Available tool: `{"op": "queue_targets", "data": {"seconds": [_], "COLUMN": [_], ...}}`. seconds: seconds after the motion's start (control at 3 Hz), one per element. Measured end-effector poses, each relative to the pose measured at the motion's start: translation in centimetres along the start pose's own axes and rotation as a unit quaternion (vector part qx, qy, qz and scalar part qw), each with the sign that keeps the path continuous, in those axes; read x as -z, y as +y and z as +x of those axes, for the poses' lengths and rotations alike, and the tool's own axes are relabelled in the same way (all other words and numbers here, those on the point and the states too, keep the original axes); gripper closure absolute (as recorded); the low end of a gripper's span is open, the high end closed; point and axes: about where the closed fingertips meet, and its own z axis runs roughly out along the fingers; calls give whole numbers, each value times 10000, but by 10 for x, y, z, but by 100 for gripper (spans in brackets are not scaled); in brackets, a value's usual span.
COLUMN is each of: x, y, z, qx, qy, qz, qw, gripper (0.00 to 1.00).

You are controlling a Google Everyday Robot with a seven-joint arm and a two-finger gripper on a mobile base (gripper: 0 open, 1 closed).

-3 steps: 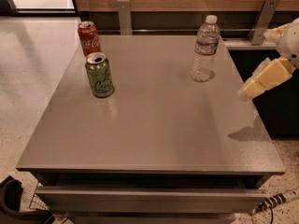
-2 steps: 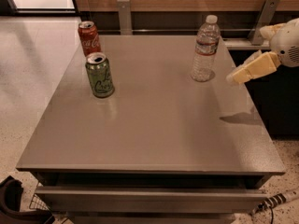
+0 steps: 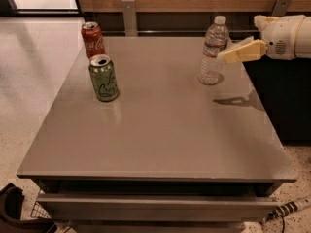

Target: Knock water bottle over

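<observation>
Water bottle upright, open fingers beside it, green can well apart

The only lettering I can half make out is the white Coca-Cola-style script running down the red cola can at the far left of the table. The green can in front of it bears a dark looping logo I cannot read. The thin label band on the water bottle is also unreadable, with the gripper just beside it on the right.
</observation>
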Motion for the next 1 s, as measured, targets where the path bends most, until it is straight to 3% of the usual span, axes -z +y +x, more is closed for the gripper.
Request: {"op": "queue_targets", "data": {"seconds": [0.33, 0.67, 1.0], "x": [-25, -41, -56], "y": [12, 24, 26], "z": [-8, -14, -18], "qx": [-206, -237, -281], "qy": [-635, -989, -1239], "qz": [-260, -363, -365], "qw": [9974, 9942, 9912], "gripper": [0, 0, 16]}}
